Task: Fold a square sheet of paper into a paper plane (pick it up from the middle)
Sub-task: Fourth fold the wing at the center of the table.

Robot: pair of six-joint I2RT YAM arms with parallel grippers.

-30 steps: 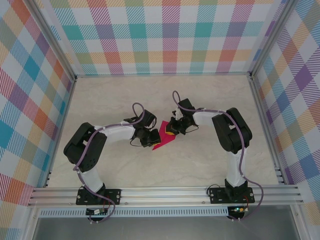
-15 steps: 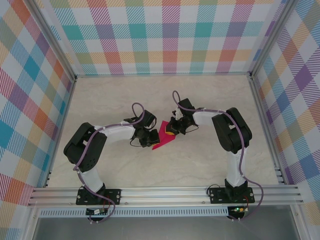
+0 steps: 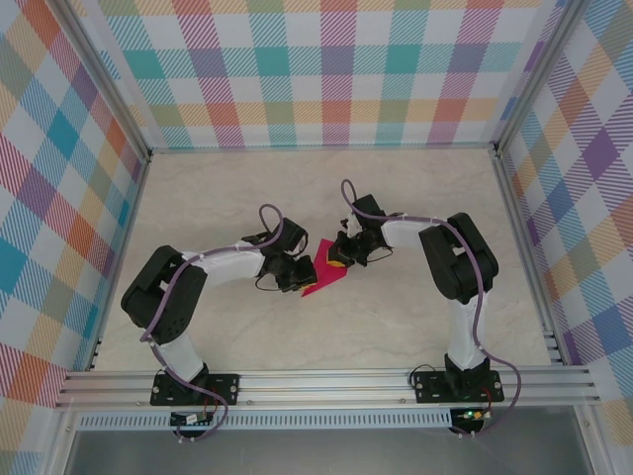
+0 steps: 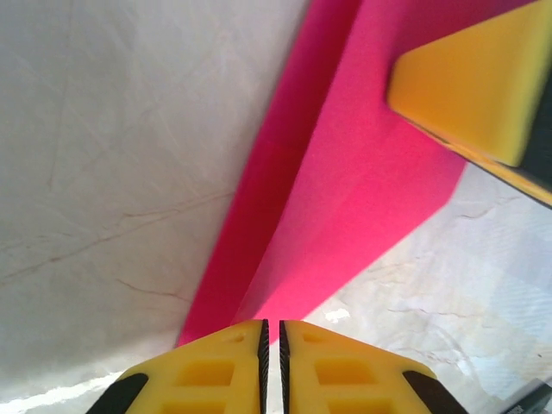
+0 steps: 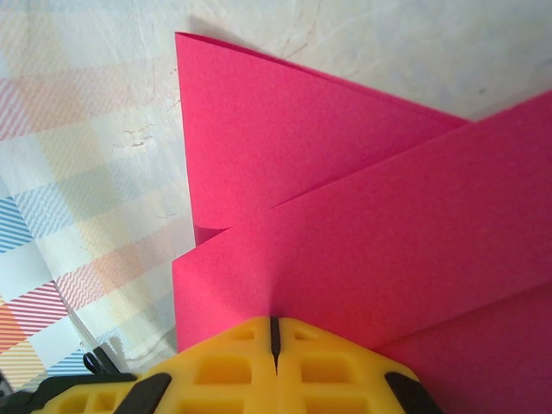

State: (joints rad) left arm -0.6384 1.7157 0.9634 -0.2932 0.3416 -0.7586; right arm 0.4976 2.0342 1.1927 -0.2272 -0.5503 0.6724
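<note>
- Paper (image 3: 323, 278): magenta, part-folded, lying mid-bench (image 3: 415, 203) between both tools.
- Left tool (image 4: 272, 336): I read it as part open at the paper's pointed end.
- Right tool (image 5: 274, 335): clamped on the opposite edge.
- Change: left arm (image 3: 153, 297) elbow has drifted outward; paper unmoved.

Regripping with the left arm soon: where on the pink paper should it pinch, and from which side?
On the paper, probably the narrow lower-left end, where the folded layers stack together, coming in low from the left. The left gripper is part open there; the right gripper is shut on the opposite end, so that side is taken.
</note>
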